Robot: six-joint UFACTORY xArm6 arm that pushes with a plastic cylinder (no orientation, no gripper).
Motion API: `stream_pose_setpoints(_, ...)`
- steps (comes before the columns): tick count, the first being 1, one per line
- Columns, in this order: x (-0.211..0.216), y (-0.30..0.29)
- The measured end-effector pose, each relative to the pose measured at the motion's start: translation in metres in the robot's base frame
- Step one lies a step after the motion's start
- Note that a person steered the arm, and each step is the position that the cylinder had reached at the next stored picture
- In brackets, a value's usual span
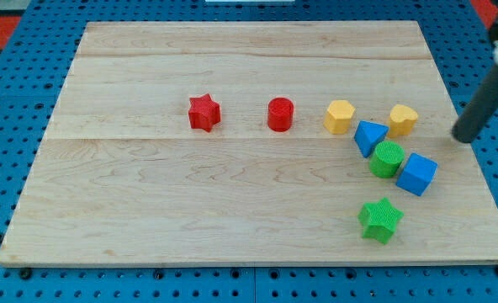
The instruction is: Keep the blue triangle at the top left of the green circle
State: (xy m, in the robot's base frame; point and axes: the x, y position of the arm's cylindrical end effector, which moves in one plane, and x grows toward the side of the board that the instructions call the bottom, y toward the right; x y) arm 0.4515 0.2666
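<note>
The blue triangle (369, 136) lies right of the board's middle, touching the green circle (388, 159) at that circle's upper left. My tip (462, 137) is at the board's right edge, well to the right of both, with the dark rod slanting up to the view's top right. The tip touches no block.
A blue cube (417, 173) sits against the green circle's right side. A green star (380, 220) lies below them. A yellow hexagon (340, 116) and a yellow block (403, 119) lie just above. A red cylinder (280, 114) and a red star (203, 112) lie further left.
</note>
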Motion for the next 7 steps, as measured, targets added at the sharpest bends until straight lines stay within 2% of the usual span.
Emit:
stream_pose_setpoints(3,0.006,-0.175)
stream_pose_setpoints(4,0.011,-0.168)
stream_pose_setpoints(5,0.015,-0.185)
stream_pose_setpoints(6,0.024,-0.248)
stream_pose_setpoints(7,0.020,-0.271)
